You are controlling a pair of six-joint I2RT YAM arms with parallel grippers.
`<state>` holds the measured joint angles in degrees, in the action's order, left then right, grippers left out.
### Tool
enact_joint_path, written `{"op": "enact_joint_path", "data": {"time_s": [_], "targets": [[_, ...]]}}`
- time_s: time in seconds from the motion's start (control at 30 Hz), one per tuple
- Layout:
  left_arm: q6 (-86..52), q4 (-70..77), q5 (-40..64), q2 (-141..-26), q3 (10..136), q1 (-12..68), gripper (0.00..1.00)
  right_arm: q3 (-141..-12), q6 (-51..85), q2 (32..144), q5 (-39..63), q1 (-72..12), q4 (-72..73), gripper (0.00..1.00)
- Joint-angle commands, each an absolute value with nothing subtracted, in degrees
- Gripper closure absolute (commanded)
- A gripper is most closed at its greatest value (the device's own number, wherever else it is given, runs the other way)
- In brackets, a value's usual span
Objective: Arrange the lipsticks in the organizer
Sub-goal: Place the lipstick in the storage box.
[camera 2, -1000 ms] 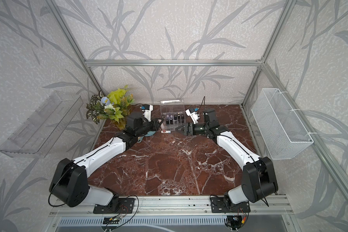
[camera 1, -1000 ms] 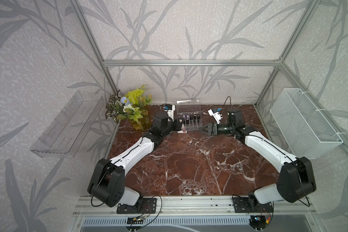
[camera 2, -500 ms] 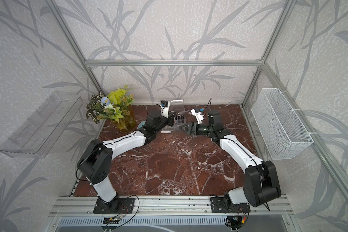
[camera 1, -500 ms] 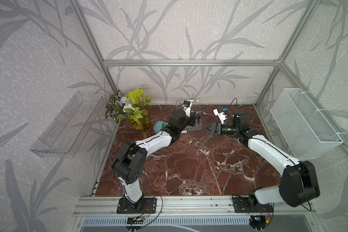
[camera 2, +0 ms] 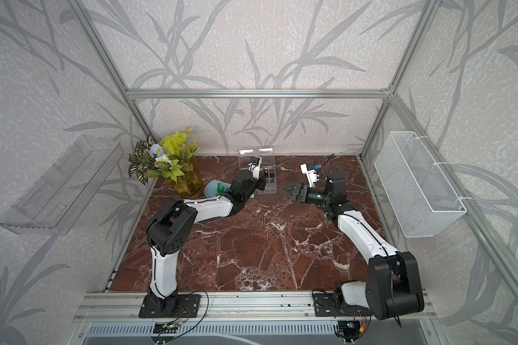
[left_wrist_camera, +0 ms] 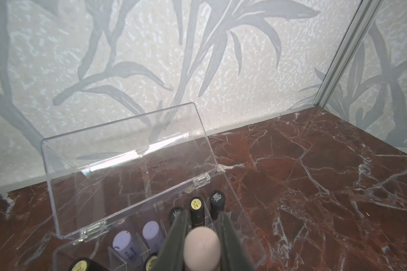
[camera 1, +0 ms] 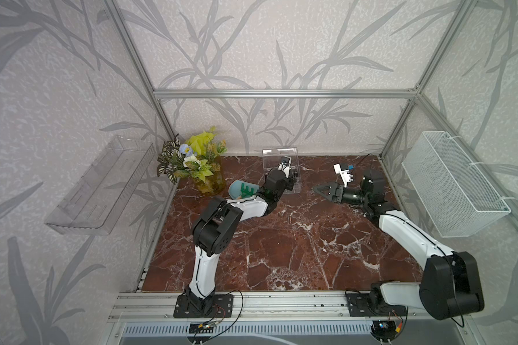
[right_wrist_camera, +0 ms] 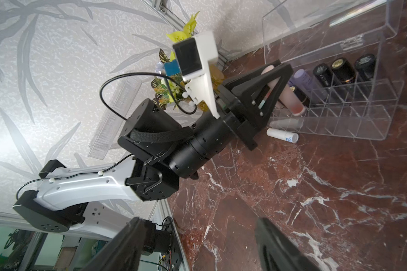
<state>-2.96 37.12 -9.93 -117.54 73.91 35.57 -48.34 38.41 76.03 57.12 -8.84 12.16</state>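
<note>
Left wrist: left gripper (left_wrist_camera: 202,219), newly arrived, clamps lipstick (left_wrist_camera: 202,245); organizer (left_wrist_camera: 243,211) below jaws, probably ready to drop; right gripper (camera 1: 317,188) wide, empty.

We see two matching arms: the left arm (camera 1: 247,207) and right arm (camera 1: 410,233) have white shells on the long links and bulky black joints (camera 1: 214,228) ringed with small holes; a thin black cable (right_wrist_camera: 98,173) is clipped along the white shell; the left gripper (right_wrist_camera: 280,65) and right gripper (camera 1: 317,189) are black open triangles with small screws; each wrist bears a white camera bracket (right_wrist_camera: 202,70) with a blue tab (right_wrist_camera: 171,68) and a looping black lead (right_wrist_camera: 127,74); the black base plates (camera 1: 203,306) carry thin red and black wires (camera 1: 220,310).
</note>
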Motion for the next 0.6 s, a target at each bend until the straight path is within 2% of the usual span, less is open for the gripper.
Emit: {"op": "enact_joint_path", "data": {"time_s": [0.0,0.57], "targets": [[-1.06,39.1,-12.89,-119.78,78.7,35.77,0.87,-47.23,39.11,74.78,59.46,-8.31,14.63,0.22],[-7.0,34.16,-9.67,-127.82,86.24,31.99,0.87,-45.31,43.57,78.25,61.5,-8.26,22.71,0.22]]}}
